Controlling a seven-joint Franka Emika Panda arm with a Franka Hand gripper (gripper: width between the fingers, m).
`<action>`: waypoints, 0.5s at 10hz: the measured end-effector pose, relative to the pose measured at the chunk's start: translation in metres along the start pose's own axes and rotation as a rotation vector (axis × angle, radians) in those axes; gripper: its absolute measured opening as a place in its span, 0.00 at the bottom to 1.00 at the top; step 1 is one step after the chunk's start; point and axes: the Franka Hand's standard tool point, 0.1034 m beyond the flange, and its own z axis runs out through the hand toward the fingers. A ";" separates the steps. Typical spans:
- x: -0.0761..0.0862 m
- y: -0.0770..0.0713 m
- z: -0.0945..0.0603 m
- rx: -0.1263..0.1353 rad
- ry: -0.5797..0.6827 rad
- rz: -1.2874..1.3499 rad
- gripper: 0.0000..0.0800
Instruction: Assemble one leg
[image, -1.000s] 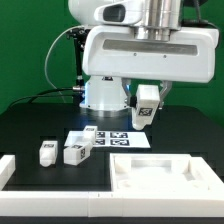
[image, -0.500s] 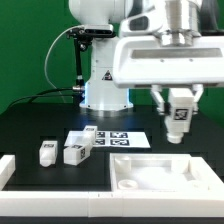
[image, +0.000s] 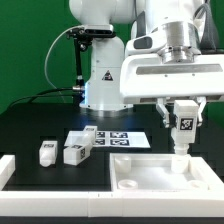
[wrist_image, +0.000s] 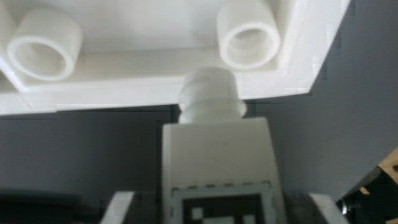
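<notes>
My gripper (image: 183, 112) is shut on a leg (image: 182, 128), a small white block with a black-and-white tag and a round peg pointing down. It hangs just above the far right corner of the large white square tray-like part (image: 158, 178). In the wrist view the leg (wrist_image: 221, 165) fills the middle, its peg tip near the tray's edge (wrist_image: 302, 60) between two round sockets (wrist_image: 251, 42). Three more legs (image: 78, 150) (image: 47, 153) lie on the black table at the exterior view's left.
The marker board (image: 110, 136) lies flat behind the tray. A white rail (image: 8, 170) lies along the front left. The robot base (image: 100, 85) stands at the back, with a green wall behind.
My gripper has carried the leg toward the exterior view's right and lower, from above the marker board to just above the tray's far right corner.
</notes>
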 end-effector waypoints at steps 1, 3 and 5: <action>0.000 -0.003 0.014 -0.003 -0.003 -0.018 0.35; -0.003 -0.004 0.023 -0.006 -0.024 -0.039 0.35; -0.004 -0.003 0.023 -0.009 -0.026 -0.049 0.35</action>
